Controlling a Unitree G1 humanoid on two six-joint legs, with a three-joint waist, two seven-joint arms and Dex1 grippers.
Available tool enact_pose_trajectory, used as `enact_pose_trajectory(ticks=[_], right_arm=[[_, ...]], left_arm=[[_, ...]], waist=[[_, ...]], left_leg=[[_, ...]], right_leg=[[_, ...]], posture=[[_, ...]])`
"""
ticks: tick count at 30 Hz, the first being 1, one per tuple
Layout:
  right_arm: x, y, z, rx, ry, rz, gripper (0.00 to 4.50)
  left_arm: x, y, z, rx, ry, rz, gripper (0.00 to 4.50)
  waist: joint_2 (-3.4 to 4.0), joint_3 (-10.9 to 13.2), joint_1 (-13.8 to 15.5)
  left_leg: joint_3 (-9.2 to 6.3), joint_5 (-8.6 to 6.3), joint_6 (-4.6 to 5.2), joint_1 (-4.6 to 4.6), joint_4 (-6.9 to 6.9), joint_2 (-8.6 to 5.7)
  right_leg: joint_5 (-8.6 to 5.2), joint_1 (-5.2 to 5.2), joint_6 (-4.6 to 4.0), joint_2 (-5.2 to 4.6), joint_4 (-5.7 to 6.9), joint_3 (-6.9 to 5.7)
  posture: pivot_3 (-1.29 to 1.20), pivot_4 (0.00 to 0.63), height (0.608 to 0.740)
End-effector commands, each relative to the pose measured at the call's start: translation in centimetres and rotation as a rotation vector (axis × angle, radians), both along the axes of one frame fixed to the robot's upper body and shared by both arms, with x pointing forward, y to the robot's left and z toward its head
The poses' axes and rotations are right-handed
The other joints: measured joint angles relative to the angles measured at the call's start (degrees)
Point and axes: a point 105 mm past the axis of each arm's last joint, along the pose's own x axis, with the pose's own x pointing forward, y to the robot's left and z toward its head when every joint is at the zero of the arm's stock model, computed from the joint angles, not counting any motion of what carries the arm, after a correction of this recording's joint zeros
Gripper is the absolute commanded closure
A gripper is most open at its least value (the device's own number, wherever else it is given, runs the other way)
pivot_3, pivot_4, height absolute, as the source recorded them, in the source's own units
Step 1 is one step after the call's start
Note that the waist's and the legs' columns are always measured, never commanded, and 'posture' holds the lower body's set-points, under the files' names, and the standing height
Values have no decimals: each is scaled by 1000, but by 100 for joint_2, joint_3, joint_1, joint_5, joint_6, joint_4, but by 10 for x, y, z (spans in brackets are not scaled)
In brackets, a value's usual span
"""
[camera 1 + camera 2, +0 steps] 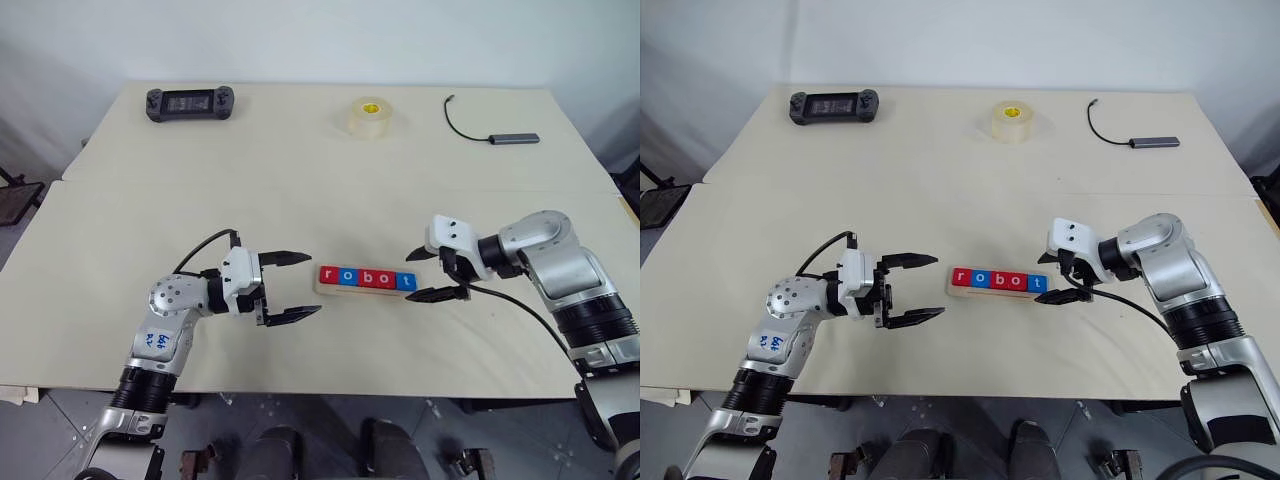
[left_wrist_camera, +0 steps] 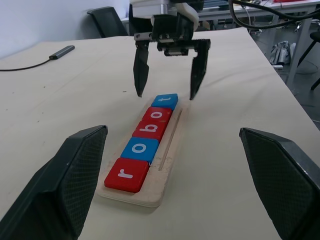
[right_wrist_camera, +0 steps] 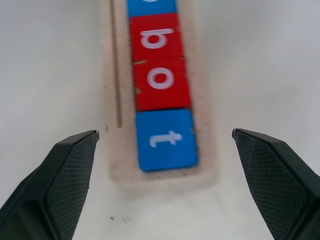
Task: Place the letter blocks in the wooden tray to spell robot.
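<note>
The wooden tray [image 1: 345, 292] lies at the middle front of the table. Its five letter blocks [image 1: 366, 278] sit in a row, red r, blue o, red b, red o, blue t. The blue t block [image 3: 166, 140] is at the tray's right end. My right gripper [image 1: 410, 277] is open at that end, one finger on each side of the t block without touching it. My left gripper [image 1: 313, 284] is open just off the tray's left end, near the r block [image 2: 127, 175], and holds nothing. In the left wrist view the right gripper [image 2: 166, 95] stands over the far end.
A black handheld controller [image 1: 190, 102] lies at the back left, a roll of clear tape [image 1: 369, 119] at the back middle, and a grey adapter with a black cable [image 1: 497, 136] at the back right. The table's front edge runs close behind both arms.
</note>
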Motion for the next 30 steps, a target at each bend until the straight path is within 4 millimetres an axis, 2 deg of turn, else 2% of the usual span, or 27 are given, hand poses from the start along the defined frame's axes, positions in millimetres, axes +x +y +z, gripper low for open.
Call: enact_pose_trajectory(ticks=[1, 3, 7, 10, 14, 15, 18, 25, 30], right_arm=[[-2, -19, 18, 17, -52, -43, 189], [-7, -25, 16, 16, -34, -52, 594], [-12, -28, 7, 20, -10, -77, 1940], [-16, -22, -2, 28, 10, -66, 2990], [-23, -7, -5, 69, 34, -35, 4358], [-25, -4, -5, 78, 38, -32, 4478], [-29, 1, -7, 90, 62, -29, 4478], [-18, 0, -10, 85, 27, -88, 4478], [-18, 2, -9, 103, 19, -77, 4478]], left_arm=[[-2, 4, 5, -13, -29, 3, 0], [-2, 4, 3, -12, -27, 4, 0], [-3, 6, 1, -10, -22, 6, 0], [-3, 6, 0, -9, -20, 3, 0], [-3, 7, -1, -5, -20, 3, 0], [-3, 8, -1, -5, -20, 4, 0], [-3, 8, -1, -3, -19, 4, 0], [-3, 8, 0, -6, -18, 5, 0], [-3, 8, 0, -6, -18, 5, 0]], waist=[[0, 0, 21], [0, 0, 27], [0, 0, 12], [0, 0, -4], [0, 0, 2], [0, 0, 4], [0, 0, 20], [0, 0, 22], [0, 0, 15]], left_leg=[[0, 0, 0, 0, 0, 0], [-2, 0, 1, 0, 0, -2], [-1, -1, 1, 0, -1, 0], [2, -1, 1, 0, 0, 1], [2, 0, 0, 1, 0, 2], [2, 0, 1, 0, 0, 2], [1, -1, 1, 0, 1, 2], [-1, -1, 1, 0, 2, -1], [-1, -1, 1, 0, 2, -1]], right_leg=[[0, 0, 0, 0, 0, 0], [0, 2, 0, -2, -1, -2], [0, 2, 0, -1, -2, -2], [0, 1, 0, -1, 0, 0], [0, 1, 0, 0, 0, 0], [0, 1, 0, 0, 0, 0], [0, 1, 0, -1, 0, 0], [0, 1, 0, -3, 0, 0], [0, 2, 0, -2, 0, 0]], posture=[[0, 150, 740], [0, 150, 740], [0, 150, 740], [0, 150, 740], [0, 150, 740], [0, 150, 740], [0, 150, 740], [0, 150, 740], [0, 150, 740]])
